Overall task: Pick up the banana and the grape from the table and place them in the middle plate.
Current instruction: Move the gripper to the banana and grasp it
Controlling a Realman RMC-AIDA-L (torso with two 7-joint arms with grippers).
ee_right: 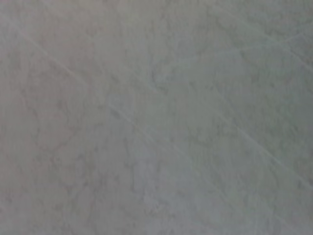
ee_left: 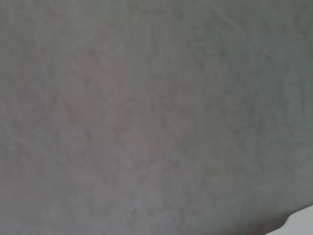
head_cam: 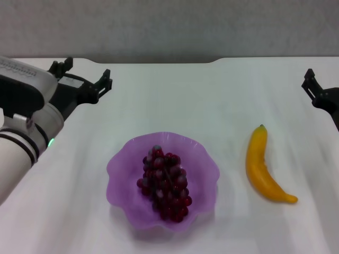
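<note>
The grape, a dark red-purple bunch, lies inside the middle plate, a translucent purple bowl with a wavy rim at the front centre of the white table. The banana, yellow with a green tip, lies on the table to the right of the plate and does not touch it. My left gripper is open and empty, raised at the far left, well away from the plate. My right gripper shows only partly at the far right edge, beyond the banana. Both wrist views show a grey surface.
A grey wall runs behind the table's far edge. Bare tabletop lies between the plate and the banana and behind both. A white corner shows in the left wrist view.
</note>
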